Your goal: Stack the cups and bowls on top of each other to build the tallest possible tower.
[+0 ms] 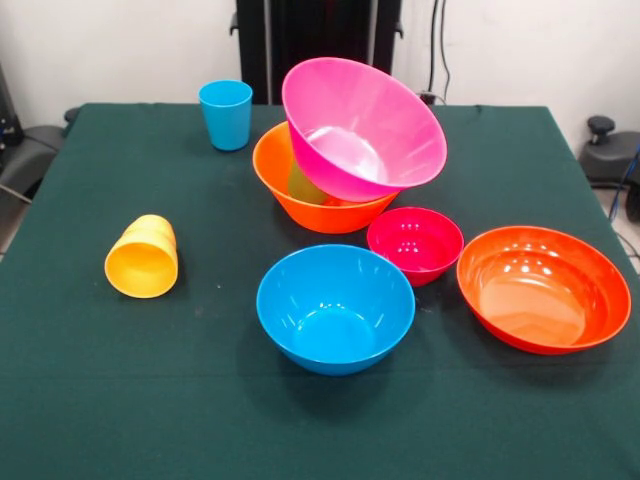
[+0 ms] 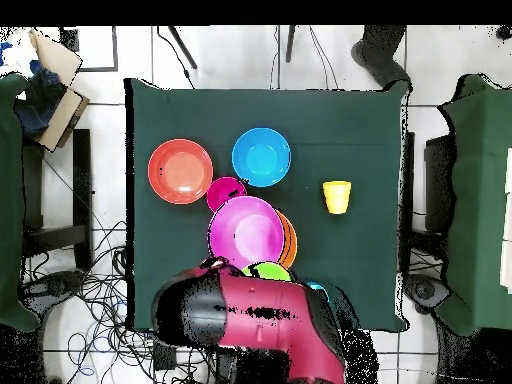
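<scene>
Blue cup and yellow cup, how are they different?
The blue cup stands upright; the yellow cup lies on its side, its mouth toward the front camera. The blue cup is beside the big orange bowl; the yellow cup lies alone. Both are plain tapered cups.

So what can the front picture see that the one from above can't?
Only the front view shows most of the upright blue cup; from above only a sliver of it shows. Only the overhead view shows the robot arm, something green at its edge, and the floor cables. Both show the big pink bowl tilted in the big orange bowl, the blue bowl, the red-orange bowl, the small magenta bowl and the tipped yellow cup.
</scene>
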`<state>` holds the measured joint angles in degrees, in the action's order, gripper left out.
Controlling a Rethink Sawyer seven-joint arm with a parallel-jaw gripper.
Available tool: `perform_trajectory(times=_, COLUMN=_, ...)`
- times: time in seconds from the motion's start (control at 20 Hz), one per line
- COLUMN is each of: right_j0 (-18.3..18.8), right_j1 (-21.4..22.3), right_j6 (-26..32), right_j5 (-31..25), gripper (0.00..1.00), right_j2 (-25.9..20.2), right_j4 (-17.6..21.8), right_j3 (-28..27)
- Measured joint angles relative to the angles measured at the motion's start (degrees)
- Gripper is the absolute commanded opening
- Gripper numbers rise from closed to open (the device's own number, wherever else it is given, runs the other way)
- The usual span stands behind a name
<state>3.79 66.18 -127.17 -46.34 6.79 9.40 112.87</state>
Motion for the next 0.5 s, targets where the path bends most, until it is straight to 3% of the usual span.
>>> perform_trajectory(times=0.5, right_j0=-3.00, right_j1=-7.11, right_j6=-4.00, right_j5=0.01, gripper=0.00, right_j2=0.47, right_j4=-0.43, right_j3=-3.80)
